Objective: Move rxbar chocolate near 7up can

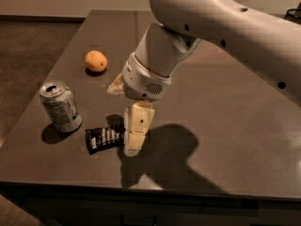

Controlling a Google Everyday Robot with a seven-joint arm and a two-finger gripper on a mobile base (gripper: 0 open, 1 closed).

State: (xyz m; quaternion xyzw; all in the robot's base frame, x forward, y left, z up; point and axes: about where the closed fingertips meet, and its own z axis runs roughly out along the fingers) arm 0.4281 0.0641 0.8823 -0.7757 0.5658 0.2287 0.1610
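The rxbar chocolate (104, 138), a flat black wrapper with white lettering, lies on the dark table just right of the 7up can (59, 106), with a small gap between them. The can stands upright near the table's left edge. My gripper (123, 120) hangs from the white arm right above the bar's right end. It is open. One cream finger (137, 128) points down above the table at the bar's right end, and the other finger (115, 86) sticks out further back.
An orange fruit (96, 61) sits at the back left of the table (225, 140). The table's front edge runs close below the bar and its left edge is just beside the can. The big white arm (225, 27) covers the upper right.
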